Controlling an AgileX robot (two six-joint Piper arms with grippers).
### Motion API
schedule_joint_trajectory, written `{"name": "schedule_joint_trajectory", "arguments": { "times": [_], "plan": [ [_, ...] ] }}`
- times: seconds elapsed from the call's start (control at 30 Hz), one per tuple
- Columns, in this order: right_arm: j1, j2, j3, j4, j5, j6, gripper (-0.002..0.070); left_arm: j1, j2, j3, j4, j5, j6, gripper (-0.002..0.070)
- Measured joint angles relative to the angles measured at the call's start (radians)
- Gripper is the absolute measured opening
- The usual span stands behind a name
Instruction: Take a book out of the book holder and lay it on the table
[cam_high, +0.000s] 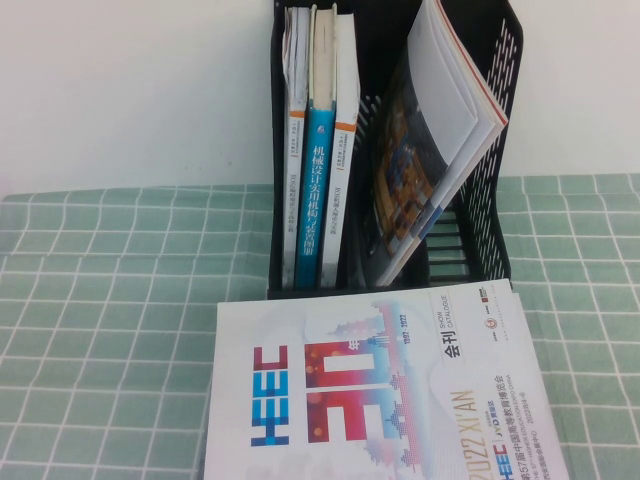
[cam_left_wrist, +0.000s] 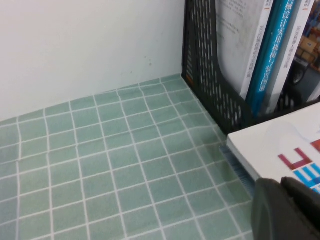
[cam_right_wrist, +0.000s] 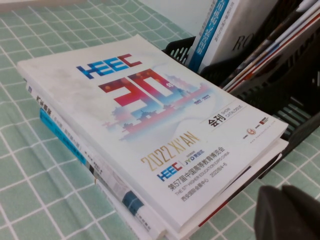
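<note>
Book flat on table; right claw pressed together beside it; left claw state unclear.

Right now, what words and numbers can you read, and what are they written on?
"HEEC" and "30": front of the white catalogue, lying on a small stack on the table.
"2022 XI'AN": same cover.
"SHOW CATALOGUE": same cover, small.
Chinese characters: spine of the teal book in the book holder; they read "机械设计实用机构与装置图册".
Leaning magazine: no readable text.
Neither end effector carries any text.
</note>
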Motion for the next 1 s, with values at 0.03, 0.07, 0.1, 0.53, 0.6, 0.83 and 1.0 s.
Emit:
{"name": "schedule_joint_trajectory", "arguments": {
  "times": [0.03, 0.07, 0.1, 0.53, 0.6, 0.83, 1.0],
  "plan": [
    [0.000, 0.000, 0.000, 0.000, 0.000, 0.000, -0.0002, 0.000, 0.000, 0.000, 0.000, 0.002, 0.019, -0.0003],
    [0.000, 0.000, 0.000, 0.000, 0.000, 0.000, -0.0002, 0.000, 0.000, 0.000, -0.009, 0.011, 0.036, -0.0003],
    [0.000, 0.000, 0.000, 0.000, 0.000, 0.000, -0.0002, 0.000, 0.000, 0.000, -0.016, 0.017, 0.048, -0.0003],
    [0.000, 0.000, 0.000, 0.000, 0.000, 0.002, -0.0002, 0.415, -0.080, 0.150, -0.604, -0.397, 0.572, -0.0003],
    [0.000, 0.000, 0.000, 0.000, 0.000, 0.002, -0.0002, 0.463, -0.113, 0.231, -0.634, -0.509, 0.577, -0.0003],
    [0.000, 0.000, 0.000, 0.000, 0.000, 0.002, -0.0002, 0.625, -0.280, 0.474, -0.641, -0.535, 0.552, -0.0003],
    [0.000, 0.000, 0.000, 0.001, 0.000, 0.002, -0.0002, 0.652, -0.346, 0.581, -0.639, -0.502, 0.533, -0.0003]
  ]
}}
